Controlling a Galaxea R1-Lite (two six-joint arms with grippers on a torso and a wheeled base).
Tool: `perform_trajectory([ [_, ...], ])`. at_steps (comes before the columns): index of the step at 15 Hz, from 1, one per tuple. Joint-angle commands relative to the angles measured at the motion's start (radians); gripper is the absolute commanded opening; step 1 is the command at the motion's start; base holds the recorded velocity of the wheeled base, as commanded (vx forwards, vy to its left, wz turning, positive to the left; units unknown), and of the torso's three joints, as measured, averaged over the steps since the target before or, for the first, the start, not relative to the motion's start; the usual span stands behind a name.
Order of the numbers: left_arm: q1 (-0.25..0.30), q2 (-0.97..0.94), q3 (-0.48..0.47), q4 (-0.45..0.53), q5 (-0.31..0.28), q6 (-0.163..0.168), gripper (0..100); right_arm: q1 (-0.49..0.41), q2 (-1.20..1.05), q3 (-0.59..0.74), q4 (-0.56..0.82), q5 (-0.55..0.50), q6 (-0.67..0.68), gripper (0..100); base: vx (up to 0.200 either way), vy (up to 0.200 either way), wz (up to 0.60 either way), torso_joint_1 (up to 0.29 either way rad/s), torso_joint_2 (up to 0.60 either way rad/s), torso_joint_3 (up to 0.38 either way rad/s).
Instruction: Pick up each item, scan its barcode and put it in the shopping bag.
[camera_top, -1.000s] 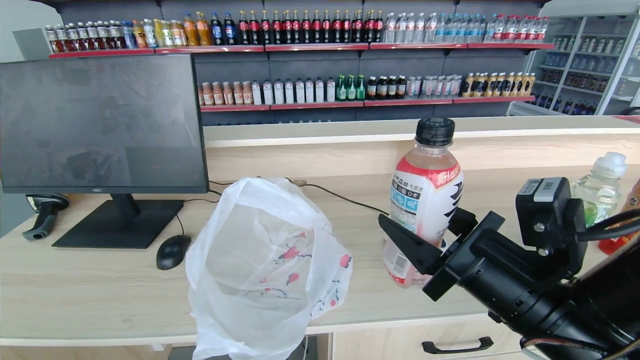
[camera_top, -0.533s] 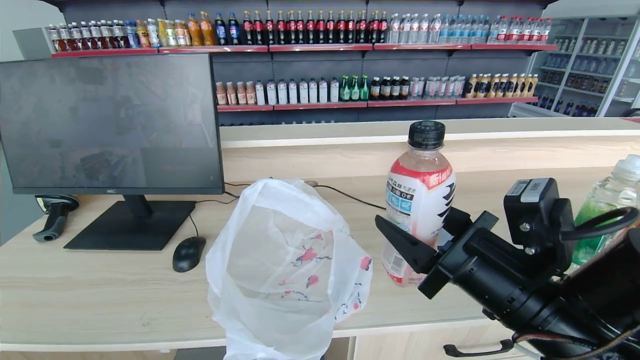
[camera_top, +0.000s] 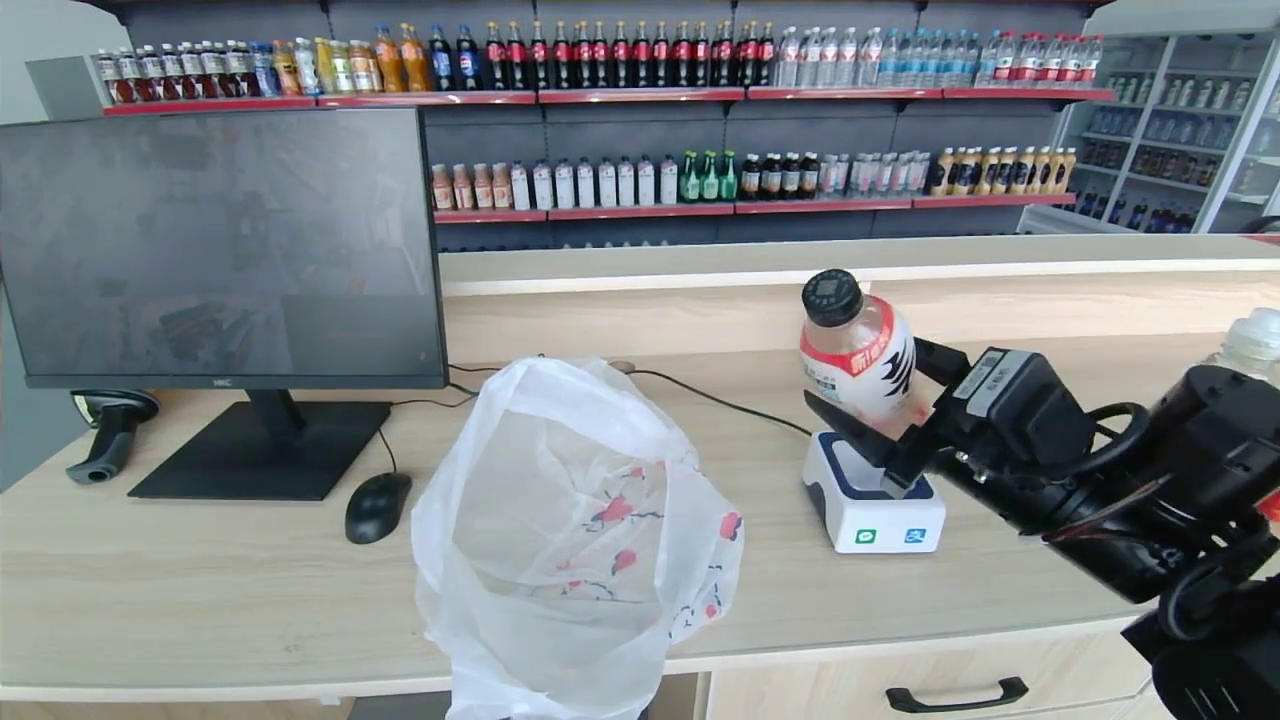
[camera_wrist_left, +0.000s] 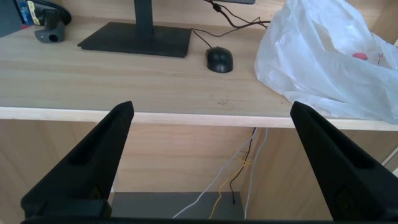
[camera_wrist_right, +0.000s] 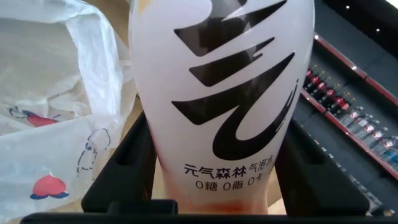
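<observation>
Wooden counter is carrying a dark monitor at the robot's left, the white shopping bag standing open-mouthed at the front edge, and a small white barcode scanner near it. The right gripper is clamping the drink bottle across its lower body, holding it tilted just above the scanner. The left gripper is held level just in front of the counter edge, fingers spread wide, carrying nothing. The bottle is appearing full, hence probably fairly heavy. Its smooth label film is likely slippery, so a firm hold low on the stiff body, clear of the barcode, is suiting it.
</observation>
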Motion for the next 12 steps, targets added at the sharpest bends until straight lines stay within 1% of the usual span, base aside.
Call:
perform_trajectory([
  [1, 0.000, 0.000, 0.000, -0.001, 0.000, -0.002, 100, -0.035, 0.048, -0.024, -0.001, 0.003, -0.048, 0, 0.000, 0.000, 0.00, 0.000, 0.00, 0.000],
  [2, 0.000, 0.000, 0.000, -0.001, 0.000, -0.002, 100, -0.034, 0.050, -0.027, -0.001, 0.006, -0.082, 0, 0.000, 0.000, 0.00, 0.000, 0.00, 0.000],
  [3, 0.000, 0.000, 0.000, -0.001, 0.000, -0.003, 100, -0.037, 0.053, -0.043, -0.001, 0.059, -0.151, 0, 0.000, 0.000, 0.00, 0.000, 0.00, 0.000],
  [5, 0.000, 0.000, 0.000, -0.001, 0.000, -0.003, 100, -0.067, 0.080, -0.050, -0.001, 0.138, -0.227, 0, 0.000, 0.000, 0.00, 0.000, 0.00, 0.000],
  [6, 0.000, 0.000, 0.000, -0.001, 0.000, -0.003, 100, -0.083, 0.074, -0.051, -0.001, 0.156, -0.289, 0, 0.000, 0.000, 0.00, 0.000, 0.00, 0.000],
  [8, 0.000, 0.000, 0.000, -0.001, 0.000, -0.003, 100, -0.094, 0.068, -0.045, -0.001, 0.173, -0.344, 0, 0.000, 0.000, 0.00, 0.000, 0.00, 0.000],
  [10, 0.000, 0.000, 0.000, -0.001, 0.000, -0.003, 100, -0.129, 0.073, -0.050, -0.001, 0.216, -0.425, 0, 0.000, 0.000, 0.00, 0.000, 0.00, 0.000],
  [12, 0.000, 0.000, 0.000, -0.001, 0.000, -0.002, 100, -0.140, 0.090, -0.043, -0.001, 0.265, -0.493, 0, 0.000, 0.000, 0.00, 0.000, 0.00, 0.000],
])
